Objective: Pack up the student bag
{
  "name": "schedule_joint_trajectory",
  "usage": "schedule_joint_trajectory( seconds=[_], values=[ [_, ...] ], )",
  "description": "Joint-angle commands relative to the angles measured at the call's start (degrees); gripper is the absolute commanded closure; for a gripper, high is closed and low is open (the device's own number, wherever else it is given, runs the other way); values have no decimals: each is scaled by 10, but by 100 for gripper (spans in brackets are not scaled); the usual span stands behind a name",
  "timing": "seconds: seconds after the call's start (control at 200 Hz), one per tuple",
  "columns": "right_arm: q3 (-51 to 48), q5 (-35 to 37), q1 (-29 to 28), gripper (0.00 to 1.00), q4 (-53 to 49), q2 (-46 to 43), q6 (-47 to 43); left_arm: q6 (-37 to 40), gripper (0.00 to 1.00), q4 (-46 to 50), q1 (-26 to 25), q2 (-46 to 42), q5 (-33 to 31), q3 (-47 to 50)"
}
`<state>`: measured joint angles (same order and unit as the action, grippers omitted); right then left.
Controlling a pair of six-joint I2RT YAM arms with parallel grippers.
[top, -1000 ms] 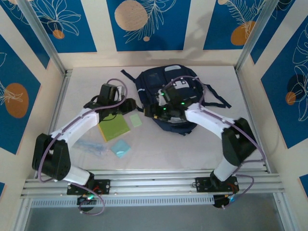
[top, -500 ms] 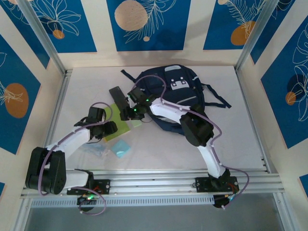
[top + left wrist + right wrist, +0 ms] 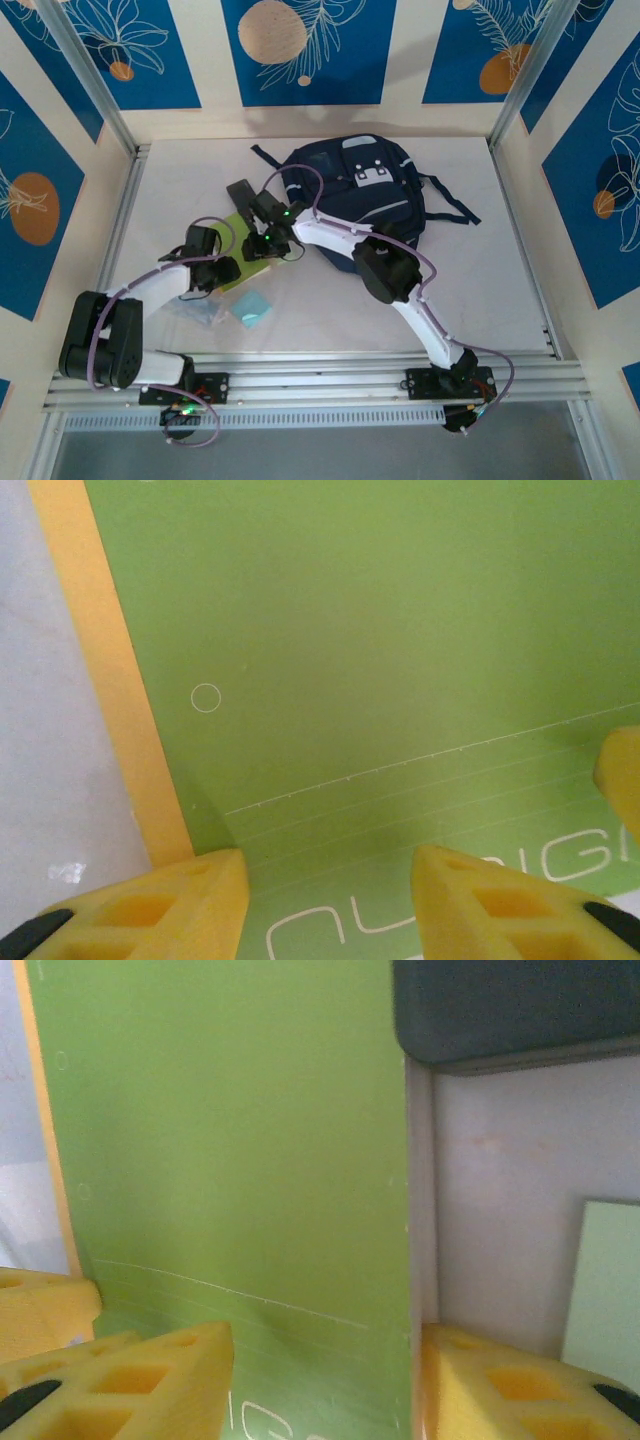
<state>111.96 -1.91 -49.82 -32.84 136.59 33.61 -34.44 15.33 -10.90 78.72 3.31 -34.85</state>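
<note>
**Top external view.** The student bag (image 3: pixel 350 185), a large dark navy fabric backpack with black straps, lies flat at the far middle of the white bench (image 3: pixel 480 290). You cannot tell from here whether its zip stands parted. Left of it, the left gripper (image 3: pixel 222 270) and the right gripper (image 3: pixel 268 243) meet over a flat green notebook with an orange spine (image 3: pixel 244 268). A flat black rectangular case (image 3: pixel 241 194) lies just beyond the notebook and a pale blue square pad (image 3: pixel 252 307) just nearer. The step in hand appears to be a two-arm lift of the notebook.

**Left wrist view.** The jaws of the left gripper (image 3: pixel 328 880) are partly closed, standing apart above the cover and grasping nothing. One yellow finger sits at the spine edge, the other over the printed lettering.

1. Slide toward the spine until one finger clears the edge.
2. Work that finger under the edge before clenching. A pinch on the flat cover will probably slip.

**Right wrist view.** The jaws of the right gripper (image 3: pixel 325 1360) are also partly closed. They straddle the notebook's free edge, one finger over the cover and one over bare bench. A pale green paper pad (image 3: pixel 605 1280) lies near the outer finger.

3. Keep the outer finger off that pad.
4. Lower until it touches the bench, then clench on the edge alone.
5. Raise both arms level, so the notebook does not twist, and carry it toward the bag.
</note>
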Motion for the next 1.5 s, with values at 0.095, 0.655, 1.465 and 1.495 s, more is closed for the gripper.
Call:
schedule_joint_trajectory(
  seconds=[0.095,0.655,1.465,1.495],
  values=[
    [24,-35,-17,52,-25,-15,-7,-5,53,-7,5,18,12,19],
    [26,-62,0,78,-32,-59,39,3,45,24,5,1,4,9],
    [-86,-278,96,100,156,-131,167,-22,12,68,64,-132,11,-55],
    [-97,-293,103,100,178,-132,184,-33,12,54,64,-135,13,-51]
  ],
)
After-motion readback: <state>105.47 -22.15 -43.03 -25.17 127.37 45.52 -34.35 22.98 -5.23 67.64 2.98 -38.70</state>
